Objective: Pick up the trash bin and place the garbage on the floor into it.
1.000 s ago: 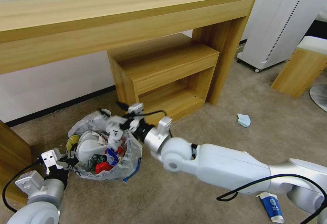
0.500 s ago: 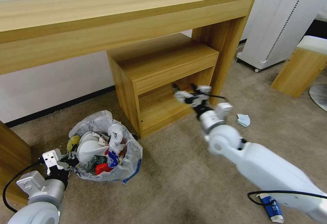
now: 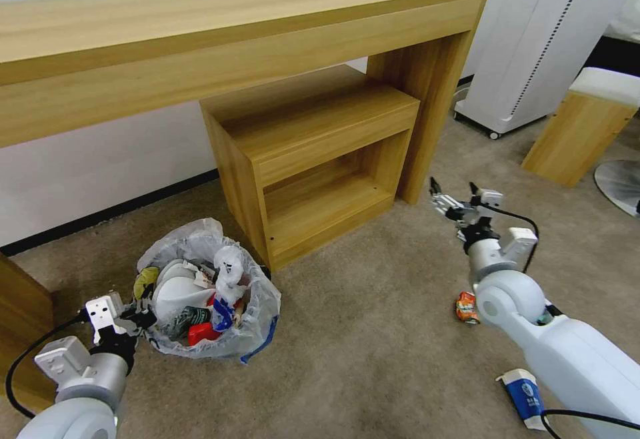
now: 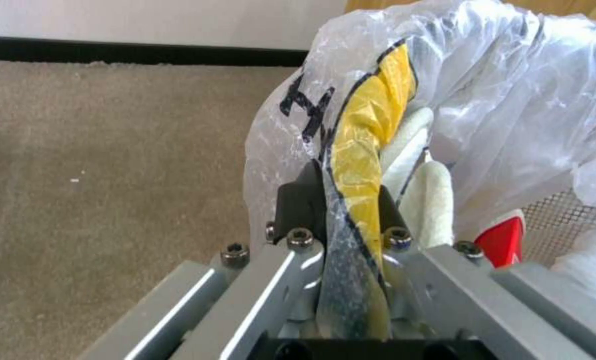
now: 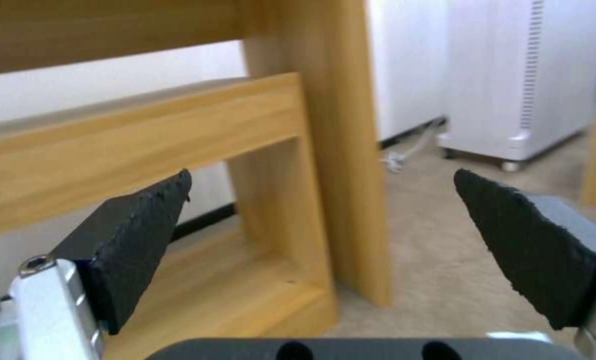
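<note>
Here one trash bin [image 3: 207, 305] sits on the beige floor [image 3: 367, 345] at the near left, in front of the long wooden worktop [image 3: 200, 39] and left of the single low wooden shelf unit [image 3: 313, 152] beneath it. Its whitish bag is stuffed with garbage: two white slippers [image 3: 175, 287], a yellow wrapper [image 3: 143, 281], one red wrapper [image 3: 200, 332] and crumpled white paper [image 3: 229, 267]. The left gripper [image 3: 137, 315] is at the bin's near-left rim, its jaws pinching the bag's edge together with the yellow wrapper, as the left wrist view shows [image 4: 348, 210]. The right gripper [image 3: 455, 200] hangs above the floor at the right, near the worktop's right leg [image 3: 427, 125], its jaws spread wide and holding nothing; the right wrist view shows the two dark pads [image 5: 137, 235] well apart. Two pieces of litter lie loose on the floor by the right arm: a crushed orange-red can [image 3: 465, 307] just left of its elbow, and a blue-white cup [image 3: 523, 395] nearer the robot. A white appliance [image 3: 533, 39] stands at the far right.
</note>
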`<state>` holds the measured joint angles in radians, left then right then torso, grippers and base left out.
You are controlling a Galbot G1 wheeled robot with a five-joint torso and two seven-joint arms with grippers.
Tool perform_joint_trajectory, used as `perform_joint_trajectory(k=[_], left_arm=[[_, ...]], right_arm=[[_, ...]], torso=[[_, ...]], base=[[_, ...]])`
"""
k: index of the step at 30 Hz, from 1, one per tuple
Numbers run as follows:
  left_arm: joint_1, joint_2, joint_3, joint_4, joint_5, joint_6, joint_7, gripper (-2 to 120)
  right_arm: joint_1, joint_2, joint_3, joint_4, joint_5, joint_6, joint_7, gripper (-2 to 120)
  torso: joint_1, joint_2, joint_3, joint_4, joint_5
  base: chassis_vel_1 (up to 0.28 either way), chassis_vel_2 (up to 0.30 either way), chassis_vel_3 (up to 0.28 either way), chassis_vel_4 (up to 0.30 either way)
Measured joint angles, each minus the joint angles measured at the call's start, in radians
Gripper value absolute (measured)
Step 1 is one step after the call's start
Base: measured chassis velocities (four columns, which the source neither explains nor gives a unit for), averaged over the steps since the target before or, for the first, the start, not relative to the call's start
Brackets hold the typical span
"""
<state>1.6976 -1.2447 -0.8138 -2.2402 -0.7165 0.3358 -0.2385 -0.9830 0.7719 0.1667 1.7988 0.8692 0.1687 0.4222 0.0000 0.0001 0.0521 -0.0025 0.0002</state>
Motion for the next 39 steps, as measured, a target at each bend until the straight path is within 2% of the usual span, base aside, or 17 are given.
perform_joint_trajectory(k=[5, 10, 39], left_arm=[[0.004, -0.003, 0.003, -0.001, 0.006, -0.001, 0.003, 3], [0.005, -0.005, 0.005, -0.001, 0.010, -0.002, 0.004, 3], [0.030, -0.013, 0.006, -0.015, 0.035, -0.007, 0.016, 3]], right_arm=[[-0.058, 0.021, 0.066, -0.008, -0.024, 0.004, 0.003, 100], [-0.076, 0.022, 0.085, -0.014, -0.032, 0.008, 0.003, 100], [-0.122, 0.042, 0.131, -0.019, -0.065, 0.012, -0.006, 100]], torso=[[0.000, 0.000, 0.000, -0.0001, 0.0000], [0.000, 0.000, 0.000, -0.0002, -0.0001], [0.000, 0.000, 0.000, -0.0002, -0.0002]], base=[[0.000, 0.000, 0.000, 0.000], [0.000, 0.000, 0.000, 0.000], [0.000, 0.000, 0.000, 0.000]])
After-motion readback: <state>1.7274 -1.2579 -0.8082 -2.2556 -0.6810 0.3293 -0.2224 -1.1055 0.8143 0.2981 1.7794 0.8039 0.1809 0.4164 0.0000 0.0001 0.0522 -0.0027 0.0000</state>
